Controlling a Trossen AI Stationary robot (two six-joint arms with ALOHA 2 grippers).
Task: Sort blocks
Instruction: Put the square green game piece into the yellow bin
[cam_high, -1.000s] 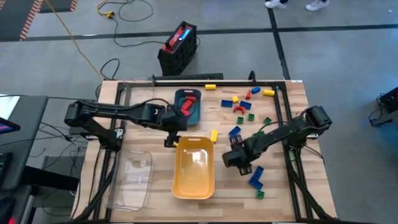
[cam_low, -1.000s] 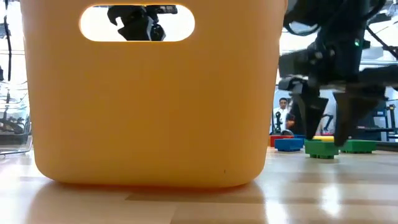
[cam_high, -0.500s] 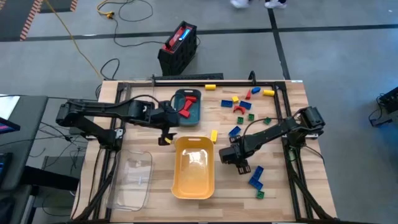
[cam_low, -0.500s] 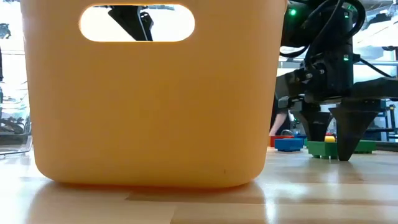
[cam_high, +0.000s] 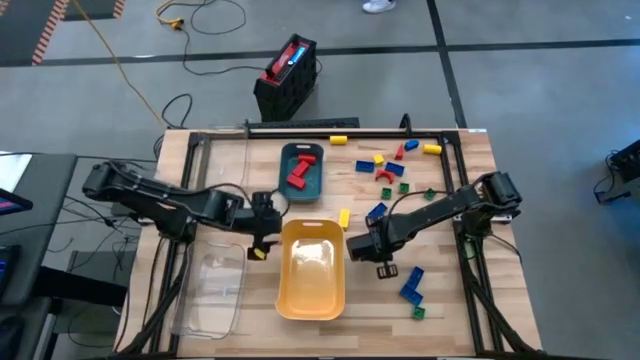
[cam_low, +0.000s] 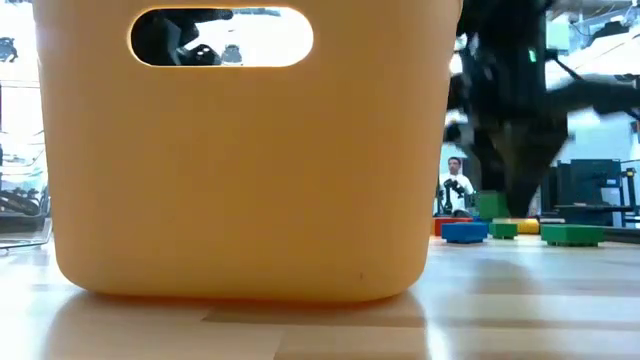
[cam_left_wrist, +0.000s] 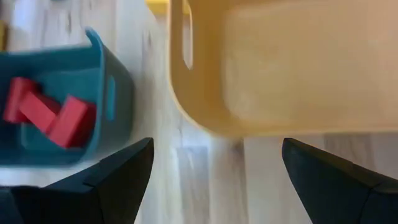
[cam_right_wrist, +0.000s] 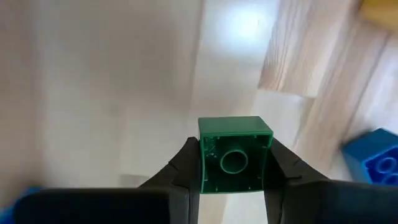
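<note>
My right gripper (cam_high: 368, 250) hangs just right of the yellow tray (cam_high: 312, 272), shut on a small green block (cam_right_wrist: 234, 155); the same green block (cam_low: 490, 205) shows in the low view. My left gripper (cam_high: 262, 236) stands open over bare wood between the yellow tray (cam_left_wrist: 280, 68) and the clear tray. The teal tray (cam_high: 300, 170) holds red blocks (cam_high: 298, 172). Loose red, yellow, blue and green blocks (cam_high: 390, 165) lie on the table's right half. My right gripper pinches the green block by two opposite sides (cam_right_wrist: 201, 155) between its two fingers (cam_right_wrist: 180, 169). The fingers come from above, pointing down. The block's hollow face with its round tube faces the wrist camera. It is lifted a little clear of the table.
A clear tray (cam_high: 215, 290) sits at the near left. Blue blocks (cam_high: 411, 283) and a green one (cam_high: 418, 312) lie near the right front, a yellow block (cam_high: 344, 218) by the yellow tray's far corner. A red-and-black box (cam_high: 288, 72) stands on the floor beyond the table.
My right gripper has shut on the green block, raised it off the table and shifted slightly toward the yellow tray. My left gripper has drawn back from above the teal tray toward the table's near left, sinking a little and staying open.
</note>
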